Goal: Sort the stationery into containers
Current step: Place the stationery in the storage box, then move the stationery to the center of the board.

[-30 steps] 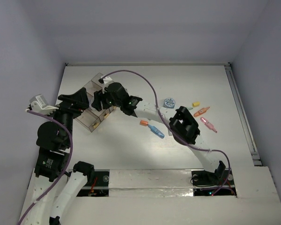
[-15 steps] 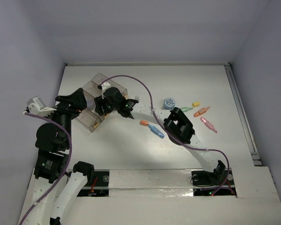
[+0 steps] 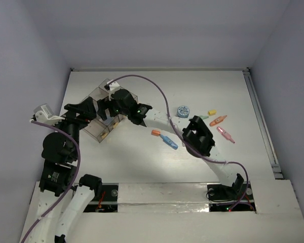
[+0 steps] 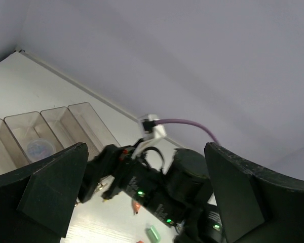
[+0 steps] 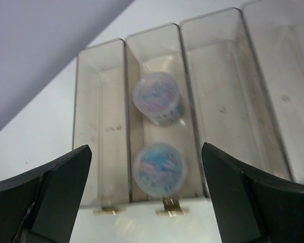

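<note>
Well, left gripper (image 4: 146,172) and right gripper (image 5: 146,167) gape, empty; two round bluish rolls (image 5: 157,99) share one smoky, glossy container (image 5: 127,121) — one behind the other.

Two bluish rolls (image 5: 158,169) lie in the containers' (image 5: 220,109) second compartment (from left); pens (image 3: 168,141) seemingly scattered outside.

We see the right gripper (image 3: 107,107) dip toward six o'clock over the containers (image 3: 94,132), then pull back toward twelve; its elbow (image 3: 198,134) sways toward nine and returns toward three.
</note>
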Tool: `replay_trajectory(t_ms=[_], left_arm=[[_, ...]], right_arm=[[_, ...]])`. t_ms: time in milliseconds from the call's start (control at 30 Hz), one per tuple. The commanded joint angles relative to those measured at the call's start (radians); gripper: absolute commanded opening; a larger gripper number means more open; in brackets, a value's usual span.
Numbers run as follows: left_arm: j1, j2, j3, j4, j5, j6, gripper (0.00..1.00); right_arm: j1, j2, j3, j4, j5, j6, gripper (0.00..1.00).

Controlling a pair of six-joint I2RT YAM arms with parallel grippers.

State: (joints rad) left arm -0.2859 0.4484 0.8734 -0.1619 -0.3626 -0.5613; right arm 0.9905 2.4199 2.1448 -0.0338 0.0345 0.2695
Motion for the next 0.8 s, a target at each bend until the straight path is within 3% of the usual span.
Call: replay_trajectory(t_ms=[0, 100, 133, 200, 300, 333, 500, 633, 767], left_arm=[[-0.004, -0.002, -0.025, 0.044, 0.022, 0.043, 0.99], [-0.004, 0.004, -0.034, 0.067, 0.069, 0.070, 0.99], [-0.004, 0.006, -0.036, 0.074, 0.100, 0.077, 0.99], [-0.013, 0.009, -0.047, 0.088, 0.137, 0.089, 0.99], [-0.013, 0.025, -0.057, 0.107, 0.174, 0.101, 0.99], [-0.013, 0.029, -0.060, 0.110, 0.182, 0.101, 0.99], [-0.022, 0.068, -0.074, 0.136, 0.229, 0.112, 0.99], [-0.022, 0.098, -0.086, 0.137, 0.238, 0.106, 0.99], [-0.022, 0.130, -0.082, 0.125, 0.249, 0.110, 0.99]], right_arm=[[-0.009, -0.203, -0.147, 0.152, 0.116, -0.030, 0.95], [-0.079, -0.353, -0.380, 0.167, 0.215, 0.025, 0.84], [-0.107, -0.393, -0.443, 0.164, 0.253, 0.055, 0.76], [-0.196, -0.518, -0.637, 0.144, 0.290, 0.135, 0.74], [-0.292, -0.655, -0.826, 0.074, 0.433, 0.172, 0.88], [-0.315, -0.676, -0.851, 0.043, 0.486, 0.181, 0.99], [-0.440, -0.732, -0.977, -0.071, 0.470, 0.215, 1.00], [-0.472, -0.746, -1.056, -0.069, 0.470, 0.223, 1.00], [-0.472, -0.737, -1.077, -0.058, 0.369, 0.221, 1.00]])
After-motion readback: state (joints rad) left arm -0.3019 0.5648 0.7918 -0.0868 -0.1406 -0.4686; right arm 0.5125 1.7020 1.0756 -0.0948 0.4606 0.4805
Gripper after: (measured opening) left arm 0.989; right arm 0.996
